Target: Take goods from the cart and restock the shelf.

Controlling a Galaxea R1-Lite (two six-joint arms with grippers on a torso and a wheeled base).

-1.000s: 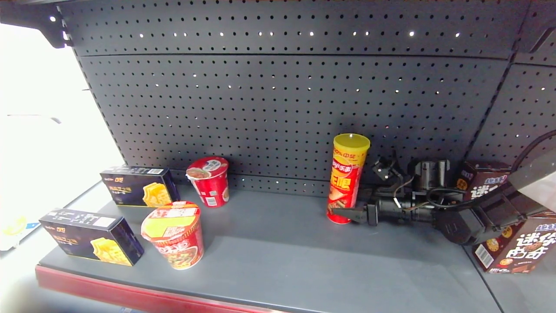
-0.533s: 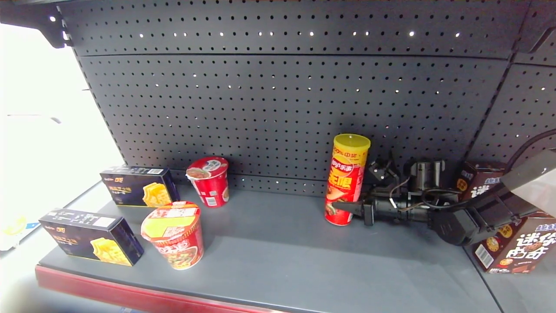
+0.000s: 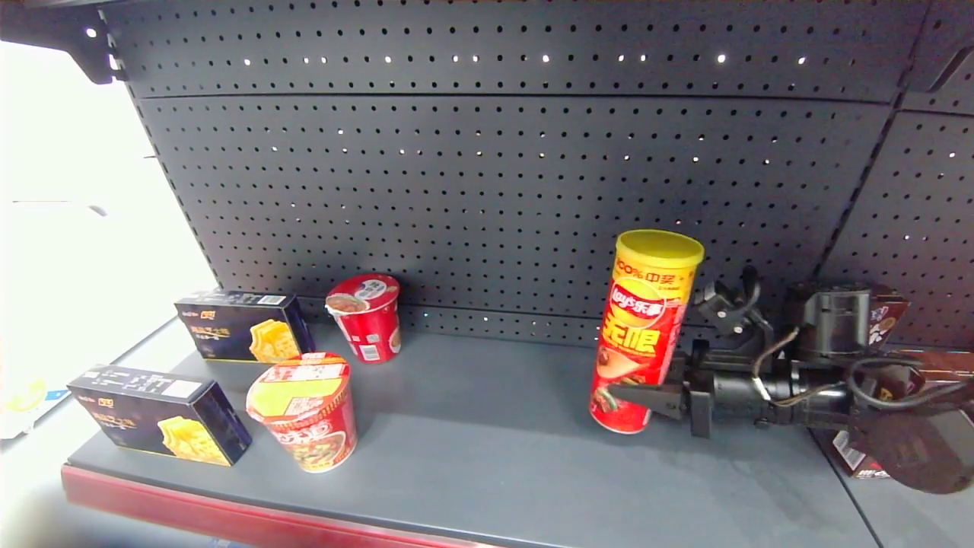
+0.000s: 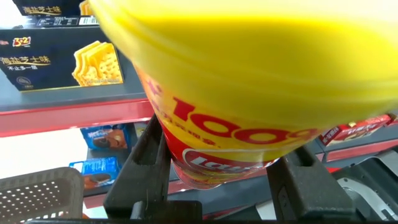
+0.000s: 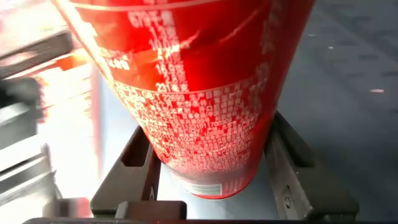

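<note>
Right gripper (image 3: pixel 630 396) clamped low on chip can (image 3: pixel 647 320), right of centre frame, slightly tilted over shelf (image 3: pixel 487 449). Level it, seat base flat before releasing. Left gripper (image 4: pixel 224 168) grips second can (image 4: pixel 249 74).

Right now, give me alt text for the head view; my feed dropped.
The right gripper clamps the lower part of a tall red chip can with a yellow lid, leaning slightly, at the right of a grey metal shelf. To the left stand two red noodle cups and two dark flat boxes, before a dark pegboard.
</note>
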